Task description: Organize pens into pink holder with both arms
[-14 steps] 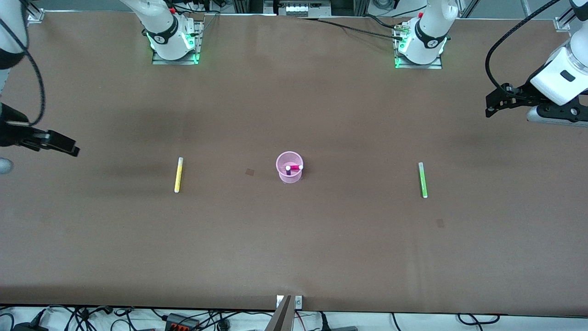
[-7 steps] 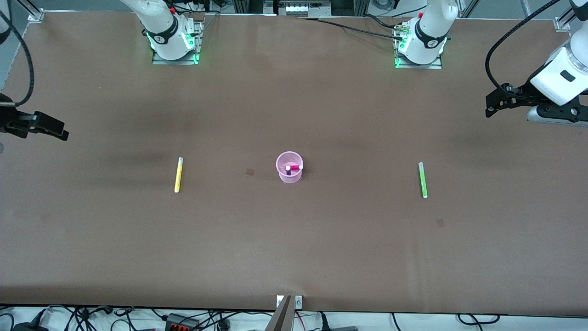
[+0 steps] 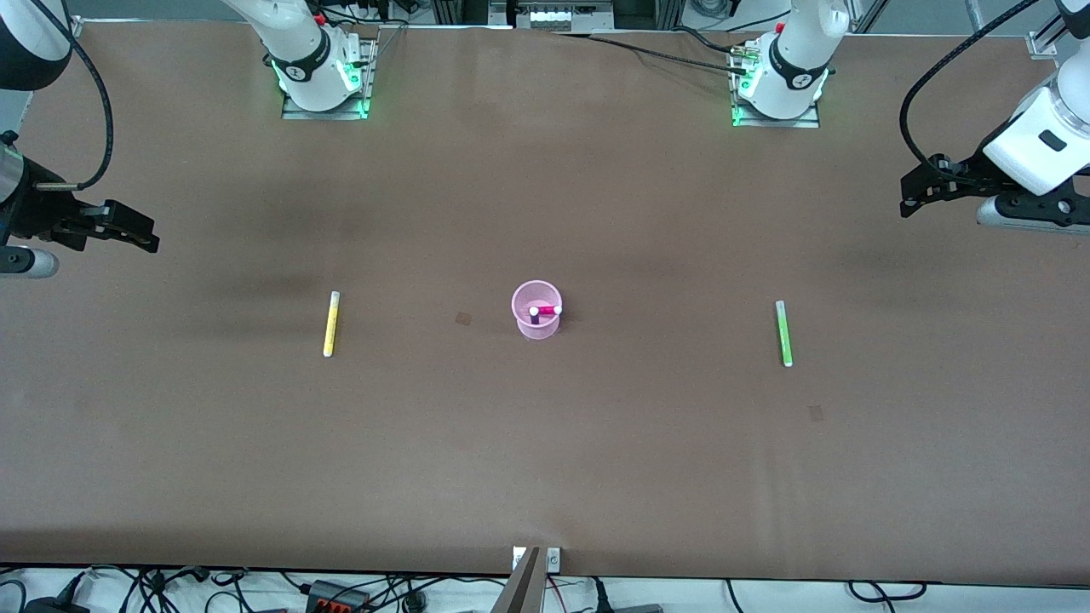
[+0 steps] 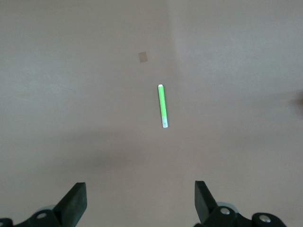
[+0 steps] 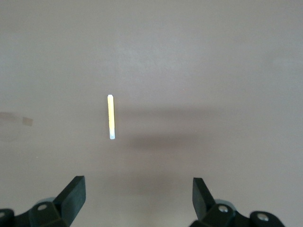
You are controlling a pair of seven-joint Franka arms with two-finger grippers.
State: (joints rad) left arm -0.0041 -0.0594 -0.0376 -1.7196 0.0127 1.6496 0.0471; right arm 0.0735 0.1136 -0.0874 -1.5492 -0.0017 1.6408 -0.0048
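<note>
Front view: pink holder (image 3: pixel 536 312) mid-table, magenta pen (image 3: pixel 549 310) and a darker pen (image 3: pixel 534 316) inside. Yellow pen (image 3: pixel 330 323) flat toward the right arm's end, green pen (image 3: pixel 783 333) flat toward the left arm's end — both well apart from the cup. Right gripper (image 3: pixel 128 232) and left gripper (image 3: pixel 918 191) up over the table's ends.

Left wrist view: fingers (image 4: pixel 75 204) spread wide, empty, green pen (image 4: pixel 163 106) below.

Right wrist view: fingers (image 5: pixel 73 198) wide apart — nothing held, yellow pen (image 5: pixel 111 116) below.

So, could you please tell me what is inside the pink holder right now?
Inside the pink holder stand two pens: a magenta pen leaning on the rim, and a darker pen. Their lower ends are too blurred by the cup wall to make out.
</note>
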